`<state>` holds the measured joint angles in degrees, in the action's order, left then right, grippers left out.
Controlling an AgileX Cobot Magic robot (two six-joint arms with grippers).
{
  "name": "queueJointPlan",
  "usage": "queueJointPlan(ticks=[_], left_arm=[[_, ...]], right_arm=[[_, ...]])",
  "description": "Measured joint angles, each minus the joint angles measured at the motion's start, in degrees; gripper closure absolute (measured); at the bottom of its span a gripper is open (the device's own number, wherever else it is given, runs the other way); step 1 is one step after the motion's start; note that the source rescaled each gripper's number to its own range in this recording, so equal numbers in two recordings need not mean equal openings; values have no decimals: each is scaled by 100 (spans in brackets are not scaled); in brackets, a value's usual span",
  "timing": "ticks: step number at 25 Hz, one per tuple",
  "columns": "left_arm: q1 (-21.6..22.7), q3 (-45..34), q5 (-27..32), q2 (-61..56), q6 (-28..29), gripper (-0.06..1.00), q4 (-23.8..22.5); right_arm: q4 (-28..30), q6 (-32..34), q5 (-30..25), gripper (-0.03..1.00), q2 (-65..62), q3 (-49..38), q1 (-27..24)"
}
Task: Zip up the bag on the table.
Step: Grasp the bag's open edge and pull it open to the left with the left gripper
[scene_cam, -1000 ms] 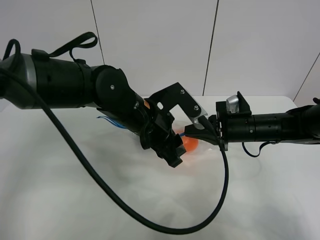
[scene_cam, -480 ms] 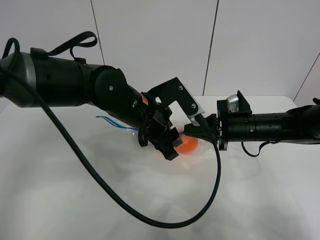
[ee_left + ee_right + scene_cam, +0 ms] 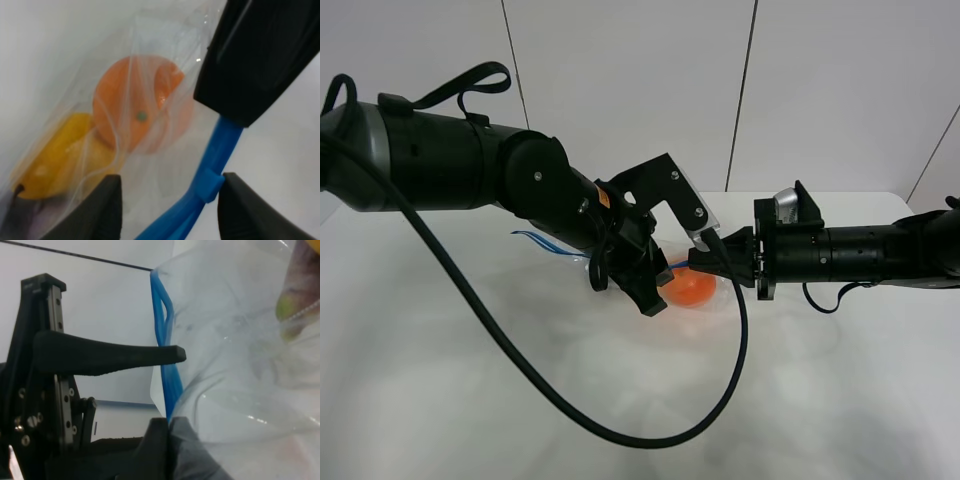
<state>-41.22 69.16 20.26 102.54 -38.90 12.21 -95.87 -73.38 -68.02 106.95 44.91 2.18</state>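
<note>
The clear bag (image 3: 712, 296) lies mid-table (image 3: 450, 400), largely hidden by both arms. The left wrist view shows the orange (image 3: 137, 107), yellow pear (image 3: 55, 160) and a dark bit of eggplant (image 3: 10, 217) inside the bag. My left gripper (image 3: 655, 292) hovers over the bag, jaws apart, astride the blue zipper strip (image 3: 222, 142) and its slider (image 3: 207, 182). My right gripper (image 3: 702, 252) reaches in from the right. Its fingers (image 3: 100, 357) are shut on the strip (image 3: 165, 330). The bag (image 3: 240, 340) drapes over one finger.
A black cable (image 3: 520, 370) loops from the left arm across the table's front. A loose blue end of the zipper strip (image 3: 535, 240) shows behind the left arm. White wall panels (image 3: 620, 80) stand behind the table.
My left gripper has drawn back to the left and slightly up, uncovering more of the orange. The right arm has barely moved, and its fingers are still shut.
</note>
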Motion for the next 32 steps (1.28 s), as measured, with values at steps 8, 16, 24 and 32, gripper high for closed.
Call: queueJointPlan(ticks=[8,16,24,32], left_arm=[[-156,0,-177,0,27,9,5],[-156,0,-183,0,27,25,-1],[-156,0,-183,0,27,35,-1],[-156,0,-189,0,27,51,-5]], right_arm=[[-7,0,-5,97,0,0,0],[-12,0,-11,97,0,0,0],[-62,0,-11,97,0,0,0],[-91,0,-11,97,0,0,0]])
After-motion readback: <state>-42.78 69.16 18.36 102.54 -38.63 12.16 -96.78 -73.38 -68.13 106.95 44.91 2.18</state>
